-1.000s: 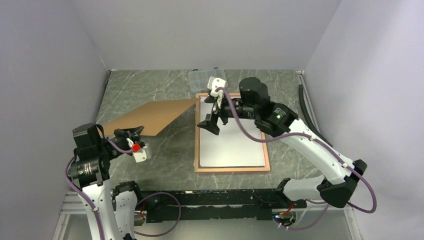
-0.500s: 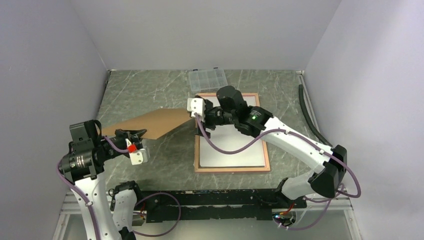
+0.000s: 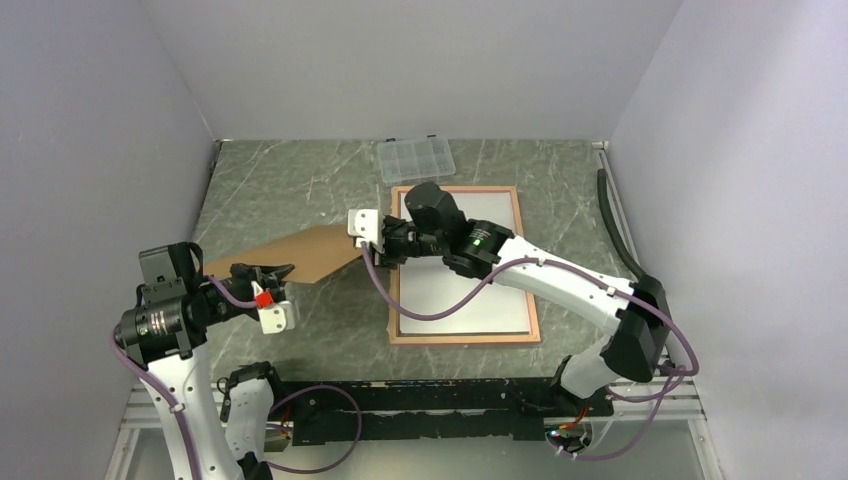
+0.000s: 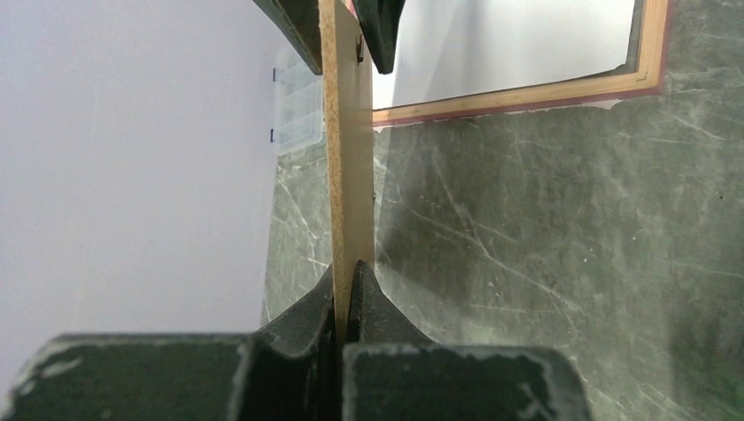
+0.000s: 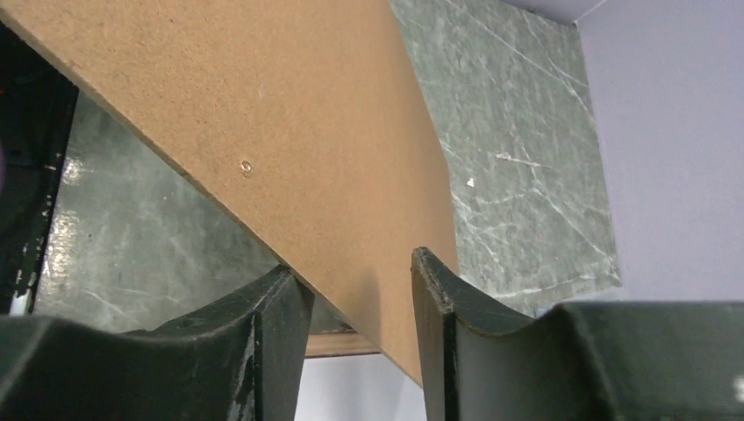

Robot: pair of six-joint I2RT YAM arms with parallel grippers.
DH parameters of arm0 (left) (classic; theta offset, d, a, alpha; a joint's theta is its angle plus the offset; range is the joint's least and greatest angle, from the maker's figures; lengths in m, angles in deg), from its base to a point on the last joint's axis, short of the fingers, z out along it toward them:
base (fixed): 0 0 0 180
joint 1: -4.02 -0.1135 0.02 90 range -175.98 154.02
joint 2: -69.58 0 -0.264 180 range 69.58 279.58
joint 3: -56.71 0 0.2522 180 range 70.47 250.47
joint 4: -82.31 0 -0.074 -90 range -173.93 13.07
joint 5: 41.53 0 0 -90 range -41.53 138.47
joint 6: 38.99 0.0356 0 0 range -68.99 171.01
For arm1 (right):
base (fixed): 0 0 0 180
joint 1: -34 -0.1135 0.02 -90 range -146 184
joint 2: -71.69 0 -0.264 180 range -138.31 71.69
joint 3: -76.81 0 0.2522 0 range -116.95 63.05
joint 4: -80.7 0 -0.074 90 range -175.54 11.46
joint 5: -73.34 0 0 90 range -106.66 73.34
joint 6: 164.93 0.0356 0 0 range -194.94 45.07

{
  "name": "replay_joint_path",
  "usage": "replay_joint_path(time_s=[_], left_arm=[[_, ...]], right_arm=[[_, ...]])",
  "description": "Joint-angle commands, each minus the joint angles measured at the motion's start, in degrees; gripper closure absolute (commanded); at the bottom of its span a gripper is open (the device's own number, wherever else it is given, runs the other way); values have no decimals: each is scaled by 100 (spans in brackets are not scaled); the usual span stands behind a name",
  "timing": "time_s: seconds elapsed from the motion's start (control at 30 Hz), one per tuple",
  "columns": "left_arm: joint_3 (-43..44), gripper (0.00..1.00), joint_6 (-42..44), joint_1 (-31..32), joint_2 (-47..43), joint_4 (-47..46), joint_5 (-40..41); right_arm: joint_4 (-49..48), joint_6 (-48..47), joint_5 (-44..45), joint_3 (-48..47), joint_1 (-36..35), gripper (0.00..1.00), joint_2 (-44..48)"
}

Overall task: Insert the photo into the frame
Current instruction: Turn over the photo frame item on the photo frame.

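The frame [image 3: 465, 340] lies flat at centre right, pink-edged, with a white surface [image 3: 470, 300] filling it; its tan edge [image 4: 526, 95] also shows in the left wrist view. The photo is hidden. A plain brown backing board [image 3: 300, 255] hangs tilted above the table between the arms. My left gripper [image 3: 272, 270] is shut on the board's near left edge; that edge [image 4: 346, 132] runs straight out of the left gripper [image 4: 354, 267]. My right gripper [image 3: 372, 245] straddles the board's right corner. In the right wrist view the board [image 5: 289, 132] passes slantwise between the right gripper's [image 5: 355, 263] parted fingers.
A small clear compartment box [image 3: 414, 157] stands at the back, just behind the frame. Grey walls close in the left, back and right sides. The green marble tabletop [image 3: 280, 180] spreads out to the left of the frame, under the lifted board.
My right arm has swung left off the frame to the board's right corner, its jaws narrowing around it. The left gripper has kept its hold, and the board has sunk slightly.
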Motion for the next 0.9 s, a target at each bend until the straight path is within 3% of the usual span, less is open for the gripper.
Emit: replay_joint_path(time_s=[0.0,0.23,0.33,0.43,0.5,0.57,0.6,0.87], left_arm=[[261,97,493,11,-16,-243,-625],[144,97,261,12,-76,-533,-621],[101,92,-184,13,-100,-953,-642],[21,66,-576,12,-172,-1376,-676],[-98,53,-920,11,-263,-1849,-677],[-238,19,-1373,9,-370,-2358,-644],[-280,8,-1667,11,-398,-2625,-606],[293,6,-4119,5,309,-3755,33]], right_arm=[[-557,-22,247,-43,-95,57,-154],[-866,-29,629,118,-220,84,-69],[-1014,106,721,154,-239,98,-45],[-1171,238,700,204,-236,100,17],[-1196,341,656,179,-237,100,24],[-1185,507,588,100,-224,100,1],[-1162,579,578,50,-222,100,-21],[-968,1936,478,-763,108,100,-376]])
